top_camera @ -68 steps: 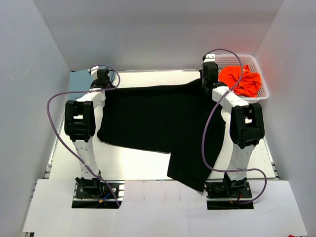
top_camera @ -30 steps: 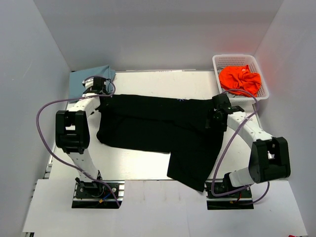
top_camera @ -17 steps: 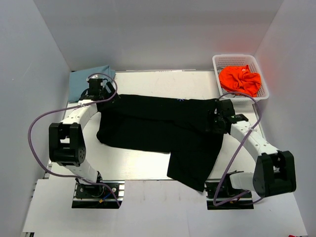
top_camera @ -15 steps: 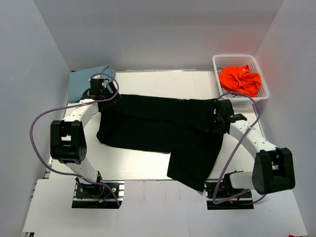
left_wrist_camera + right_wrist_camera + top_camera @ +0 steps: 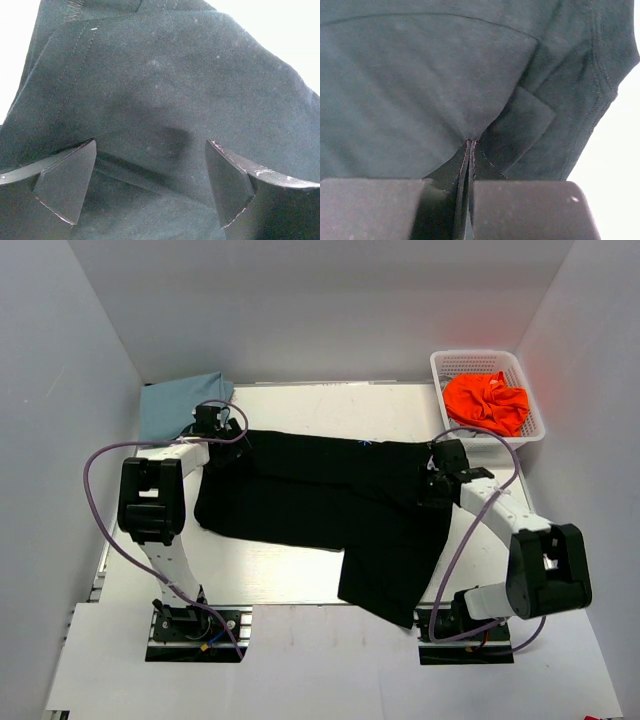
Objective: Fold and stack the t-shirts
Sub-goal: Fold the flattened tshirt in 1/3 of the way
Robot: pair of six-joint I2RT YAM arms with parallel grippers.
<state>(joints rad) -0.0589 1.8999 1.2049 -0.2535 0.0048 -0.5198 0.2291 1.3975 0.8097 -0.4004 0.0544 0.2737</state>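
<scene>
**Black tee mid-fold, one tee set aside, one waiting**

The large black soft t-shirt (image 5: 320, 490) lies across the white table (image 5: 290, 570) as a wide band between the two tools. One broad flap trails from under the right arm toward the arm bases.

The left gripper (image 5: 208, 426) sits low at the band's end on its own side. In its wrist view its fingers (image 5: 67, 182) stand wide apart with nothing pinched, and smooth black cloth with a seam lies just below and ahead of them.

The right gripper (image 5: 438, 478) is down on the opposite end. Its wrist view shows the jaws pressed together on a thin pucker of the black cloth, which gathers into a small peak right at the tips. A sleeve hem lies just to one side.

Just beyond the left gripper, at the table's far corner, a light blue t-shirt (image 5: 176, 405) lies flat and compact, apparently folded. Beyond and outward of the right gripper, an orange t-shirt (image 5: 487, 402) sits crumpled in a white plastic mesh basket (image 5: 468, 362).

By my reading the job is under halfway. The black tee's trailing flap needs bringing in, further folds are due, and the tee then goes onto the stack. The orange tee has not been started.
</scene>
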